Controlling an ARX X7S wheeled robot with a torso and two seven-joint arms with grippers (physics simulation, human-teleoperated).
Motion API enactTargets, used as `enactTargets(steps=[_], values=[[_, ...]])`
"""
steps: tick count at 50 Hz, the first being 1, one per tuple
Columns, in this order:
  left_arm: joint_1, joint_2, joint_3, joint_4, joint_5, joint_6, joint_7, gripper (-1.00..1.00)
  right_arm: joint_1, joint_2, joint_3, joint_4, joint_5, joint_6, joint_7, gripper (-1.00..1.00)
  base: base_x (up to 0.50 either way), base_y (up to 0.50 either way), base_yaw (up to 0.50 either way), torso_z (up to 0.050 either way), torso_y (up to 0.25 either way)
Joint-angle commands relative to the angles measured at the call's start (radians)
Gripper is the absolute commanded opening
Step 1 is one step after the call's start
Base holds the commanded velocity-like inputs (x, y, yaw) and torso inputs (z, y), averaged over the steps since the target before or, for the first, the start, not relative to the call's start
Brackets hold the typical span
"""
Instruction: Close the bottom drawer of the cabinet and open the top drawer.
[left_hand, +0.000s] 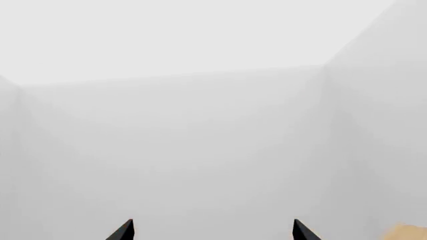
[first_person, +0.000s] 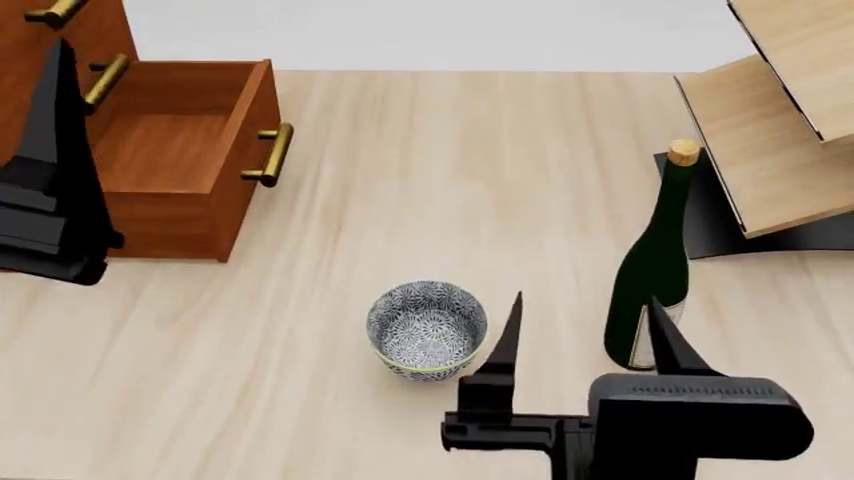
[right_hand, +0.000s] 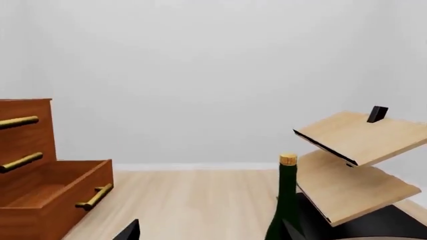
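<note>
1. Right end effector (first_person: 583, 335) sits low at the near edge of the bench (first_person: 507, 180), fingers spread apart and holding nothing, between a patterned bowl (first_person: 427, 328) and a green bottle (first_person: 654, 275).
2. Left end effector (left_hand: 212, 231) also stands apart and empty; its wrist camera sees only pale walls, so its exact aim is hard to judge. In the head view the left arm (first_person: 51, 190) hangs in front of the cabinet (first_person: 40, 60).
3. Cabinet stands at the bench's far left. Bottom drawer (first_person: 187, 150) is pulled well out, its empty box exposed, brass handle (first_person: 271, 155) facing the bench centre.
4. Top drawer (right_hand: 20, 112) looks flush with the cabinet face; its handle (right_hand: 17, 121) lies above the middle drawer's handle (right_hand: 20, 162).
5. Handling, as a judgement: the drawers are rigid wooden boxes that slide straight. The bottom one should close by a flat push on its front panel or handle; the top one needs a firm pinch across its bar, then a straight pull.
6. A slatted rack (first_person: 787, 120) stands at the right, well apart from the cabinet.
</note>
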Motion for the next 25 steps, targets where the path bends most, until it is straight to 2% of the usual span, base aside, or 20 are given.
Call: enactTargets(steps=[1, 13, 25], values=[[-0.064, -0.008, -0.021, 0.046, -0.028, -0.052, -0.014, 1.00, 0.025, 0.005, -0.001, -0.024, 0.014, 0.039, 0.014, 1.00, 0.00, 0.00, 0.00, 0.000, 0.000], [-0.055, -0.011, -0.012, 0.044, -0.024, -0.037, -0.020, 1.00, 0.010, 0.013, -0.017, -0.007, 0.014, 0.026, 0.013, 1.00, 0.00, 0.01, 0.00, 0.000, 0.000], [-0.050, -0.015, -0.010, 0.049, -0.030, -0.035, -0.025, 1.00, 0.009, 0.016, -0.025, -0.005, 0.024, 0.020, 0.013, 1.00, 0.00, 0.46, 0.00, 0.000, 0.000]])
